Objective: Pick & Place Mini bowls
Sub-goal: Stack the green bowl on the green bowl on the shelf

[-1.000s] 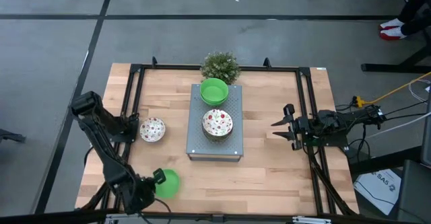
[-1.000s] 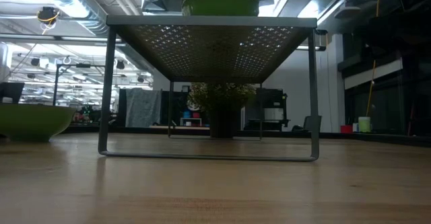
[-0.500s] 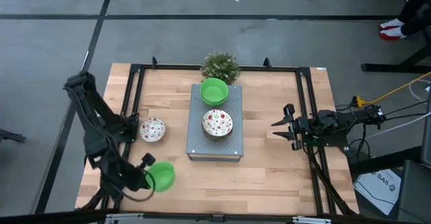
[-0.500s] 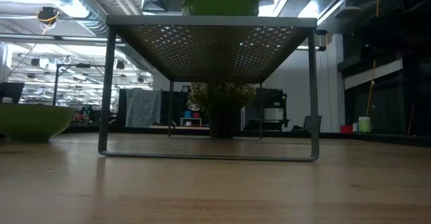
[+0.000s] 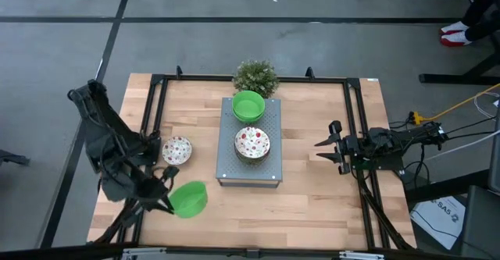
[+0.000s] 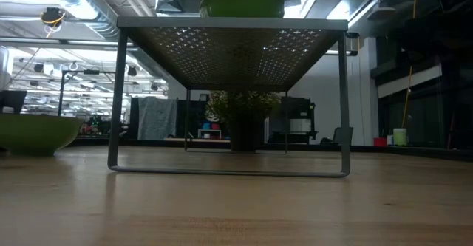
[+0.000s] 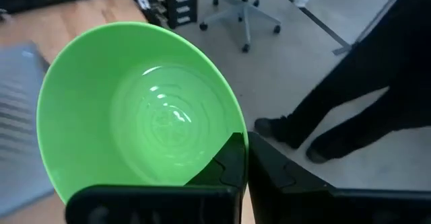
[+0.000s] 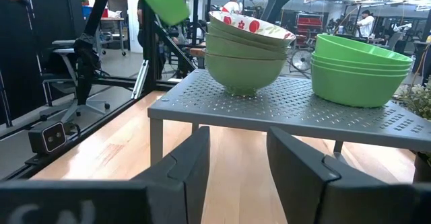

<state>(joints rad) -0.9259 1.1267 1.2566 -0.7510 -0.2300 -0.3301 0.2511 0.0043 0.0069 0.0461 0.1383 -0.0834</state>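
A light wooden table [image 5: 312, 205] carries a grey perforated metal shelf [image 5: 273, 147] at its centre, a small bushy potted plant [image 5: 255, 77] just behind it. On the shelf sit two stacks of mini bowls: a plain green stack [image 5: 248, 105] nearer the plant and a stack topped by a white speckled bowl [image 5: 252, 142] in front of it. Another speckled bowl [image 5: 176, 150] rests on the table left of the shelf. The left gripper [image 5: 166, 200] pinches the rim of a green bowl [image 5: 188, 199], lifted clear of the table's front-left area. At the right edge, the right gripper [image 5: 322, 151] hovers with fingers spread, holding nothing.
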